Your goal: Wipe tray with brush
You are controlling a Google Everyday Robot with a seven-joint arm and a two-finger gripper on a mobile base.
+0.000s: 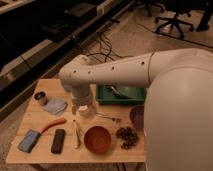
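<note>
gripper (83, 111) abv table (37, 119), brush (118, 91) in tray (112, 101)

I'm looking down on the table (35, 119). The tray (112, 101) is sitting back right, with the brush (118, 91) lying in it. The gripper (82, 107) is hanging just left of the tray, over mid-table. Back left, a cup (40, 97) is standing with a cloth (55, 106) to its right. Along the front, sponge (29, 141), bar (58, 141) and bowl (97, 139) are lying left to right, with a curved tool (52, 125) behind the first two.
</note>
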